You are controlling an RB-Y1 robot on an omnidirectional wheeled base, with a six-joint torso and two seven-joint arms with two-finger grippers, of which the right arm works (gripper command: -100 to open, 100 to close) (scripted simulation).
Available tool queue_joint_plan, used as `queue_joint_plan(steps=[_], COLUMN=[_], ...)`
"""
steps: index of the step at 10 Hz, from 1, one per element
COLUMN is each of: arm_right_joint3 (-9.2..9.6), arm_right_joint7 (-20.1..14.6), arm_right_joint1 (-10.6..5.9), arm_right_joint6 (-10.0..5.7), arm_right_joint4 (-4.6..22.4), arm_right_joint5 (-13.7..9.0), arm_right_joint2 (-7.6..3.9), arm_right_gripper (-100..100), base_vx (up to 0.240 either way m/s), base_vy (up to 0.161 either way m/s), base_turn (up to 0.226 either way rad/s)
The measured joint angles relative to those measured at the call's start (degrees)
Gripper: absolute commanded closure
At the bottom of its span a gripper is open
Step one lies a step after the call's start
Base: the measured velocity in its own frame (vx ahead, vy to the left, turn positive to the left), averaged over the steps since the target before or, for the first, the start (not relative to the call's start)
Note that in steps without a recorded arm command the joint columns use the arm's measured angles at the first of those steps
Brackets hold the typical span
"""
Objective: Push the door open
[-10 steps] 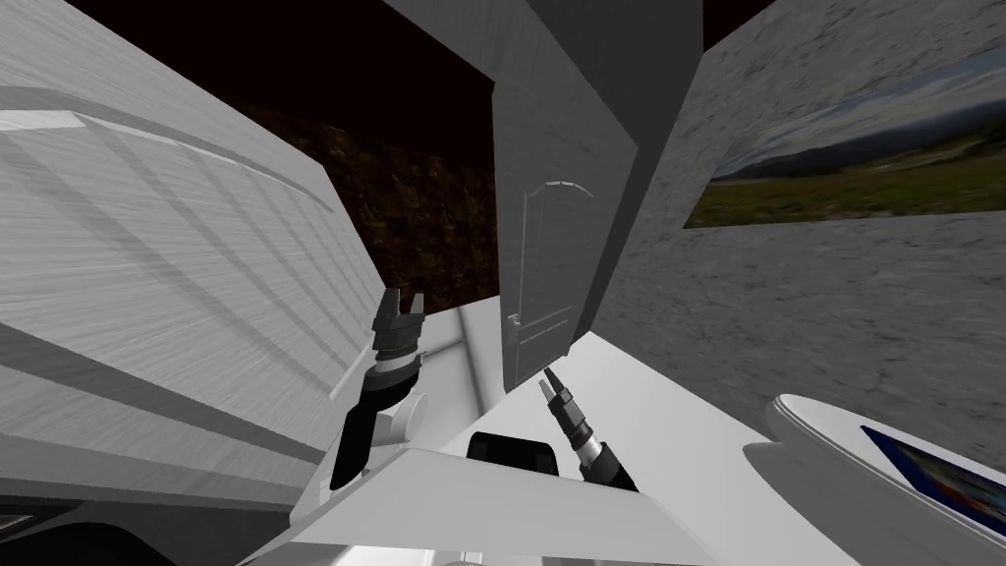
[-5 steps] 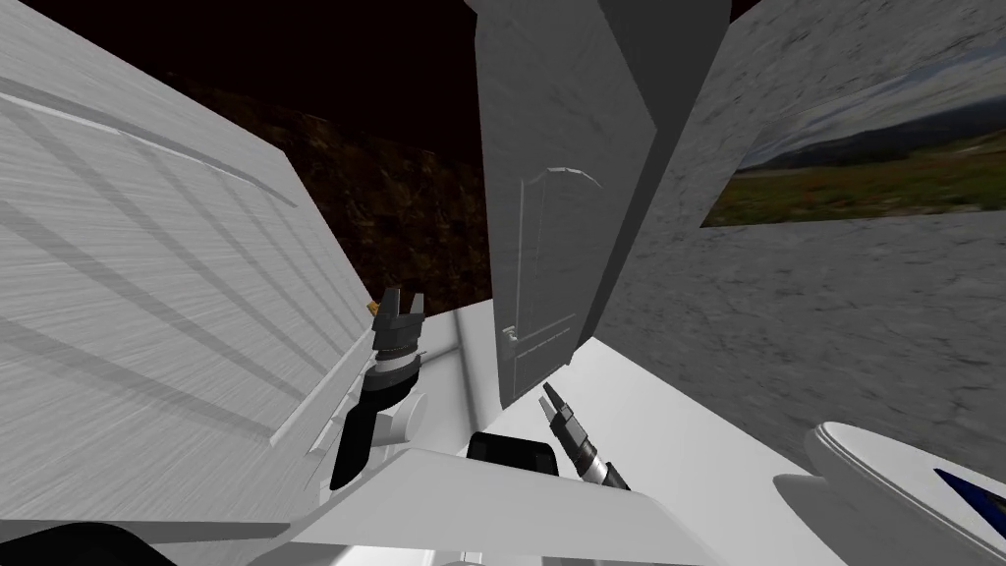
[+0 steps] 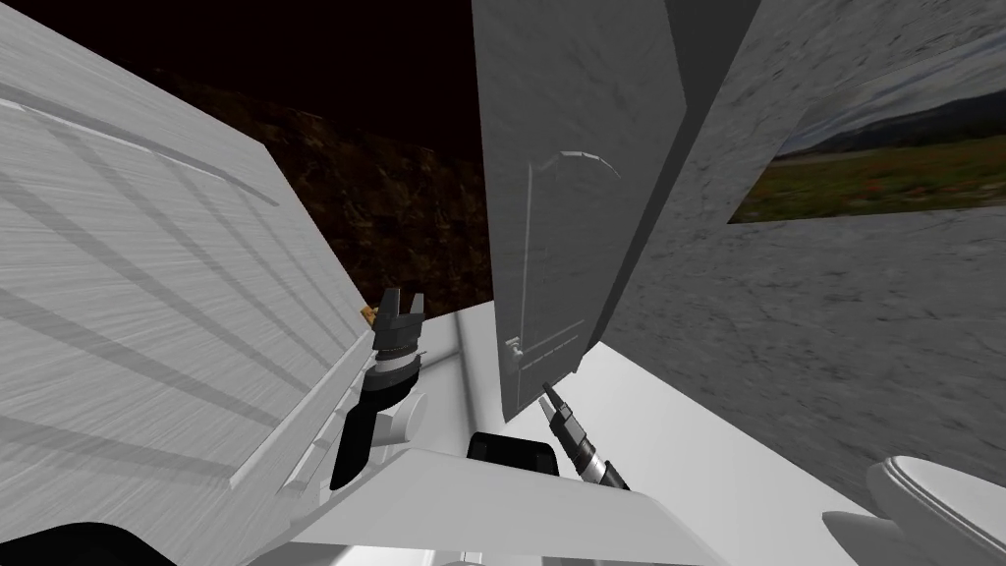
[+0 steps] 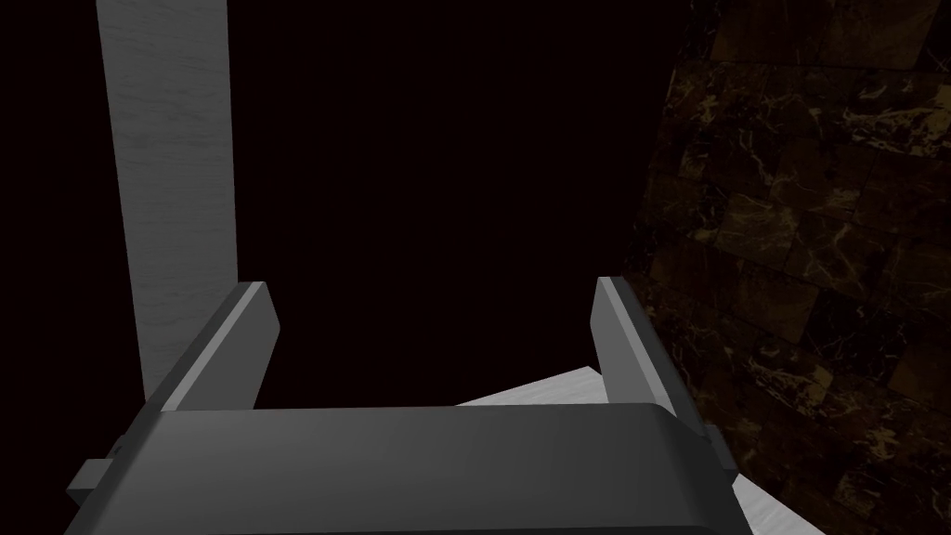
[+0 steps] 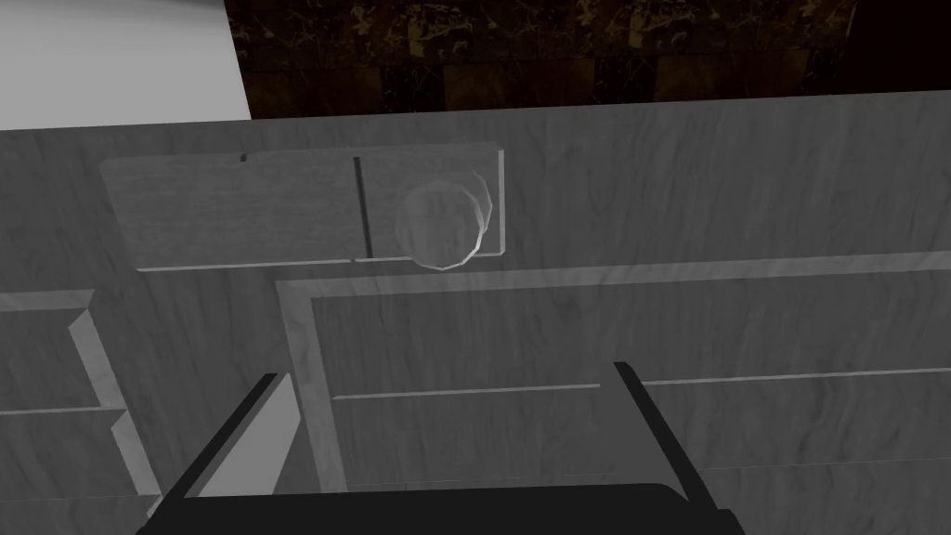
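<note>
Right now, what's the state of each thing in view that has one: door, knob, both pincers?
Grey panelled door: partly open, black area past its free edge.
Round grey door knob: not gripped.
Left pincer: open, empty, facing the black area.
Right pincer: open, empty, facing the door near the knob.

My left claw (image 3: pixel 402 299) is a dark, ribbed box with two short prongs, seated on a pale grey collar (image 3: pixel 393 370) above a black forearm (image 3: pixel 352 442); its fingers (image 4: pixel 243 345) are flat grey blades, with a small square lug (image 4: pixel 88 478) at the body's corner; my right claw (image 3: pixel 548 391) is slimmer, dark, banded light grey at the wrist.
</note>
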Motion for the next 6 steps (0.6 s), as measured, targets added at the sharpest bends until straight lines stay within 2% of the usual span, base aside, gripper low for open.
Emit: queue_joint_plan(steps=[4, 6], arm_right_joint3=[-0.77, -1.16], arm_right_joint7=[-0.4, -0.6], arm_right_joint1=[-1.24, -2.12], arm_right_joint6=[1.44, 2.24], arm_right_joint4=[0.8, 1.4], arm_right_joint5=[-0.2, -0.4], arm_right_joint2=[1.42, 2.19], arm_right_gripper=[-100, -100], base_vx=[0.178, 0.103], base_vy=[0.129, 0.069], base_turn=[0.046, 0.008])
